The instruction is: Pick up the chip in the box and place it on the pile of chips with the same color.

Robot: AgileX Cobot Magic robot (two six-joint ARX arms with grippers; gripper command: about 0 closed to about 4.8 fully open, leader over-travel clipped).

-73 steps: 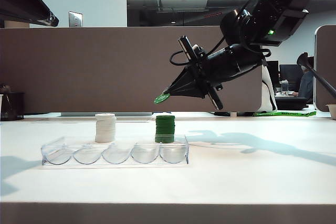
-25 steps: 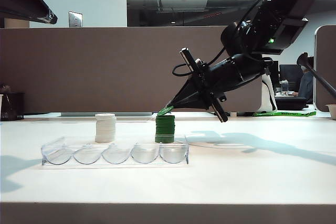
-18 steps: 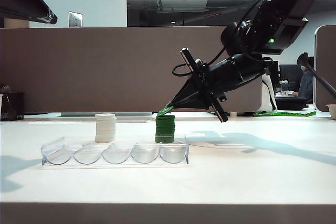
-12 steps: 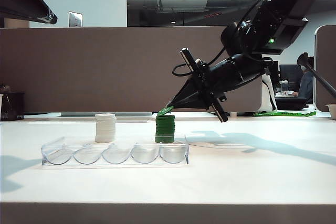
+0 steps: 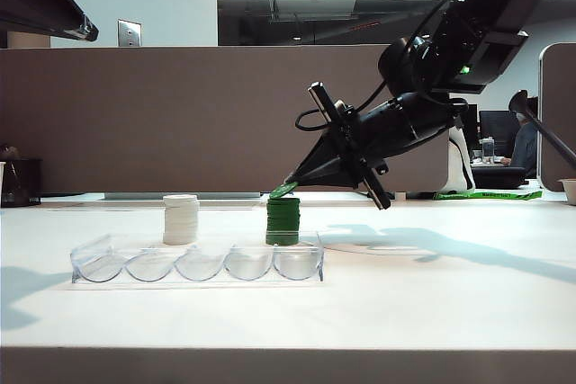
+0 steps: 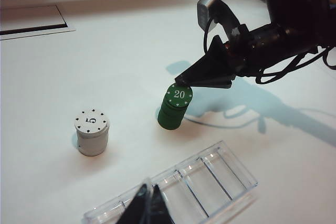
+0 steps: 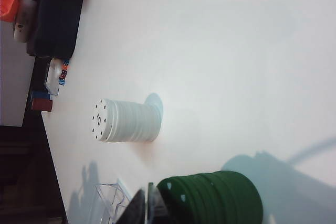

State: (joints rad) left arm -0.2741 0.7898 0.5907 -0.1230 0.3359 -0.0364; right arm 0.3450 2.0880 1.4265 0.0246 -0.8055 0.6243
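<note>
The green chip [image 6: 179, 96] marked "20" lies tilted on top of the dark green pile of chips [image 5: 283, 220] [image 6: 170, 116] [image 7: 218, 198]. My right gripper [image 5: 290, 183] [image 6: 181, 80] [image 7: 148, 205] slants down from the right and is shut on the chip's far edge. In the exterior view the chip [image 5: 283, 190] shows as a slanted green sliver under the fingertips. The clear box [image 5: 198, 263] [image 6: 181, 187] lies in front of the pile, with nothing showing in its slots. My left gripper [image 6: 149, 207] is shut on nothing and hangs above the box.
A white chip stack [image 5: 180, 218] [image 6: 92, 132] [image 7: 126, 120] stands left of the green pile, behind the box. A brown partition [image 5: 162, 114] runs behind the table. The left arm [image 5: 40, 2] hangs at the upper left. Dark items [image 7: 55, 22] sit at the table's far edge.
About three seconds ago the right gripper held the chip in the air above the pile; it has since come down onto the pile. Over the last second nothing visibly moved.
</note>
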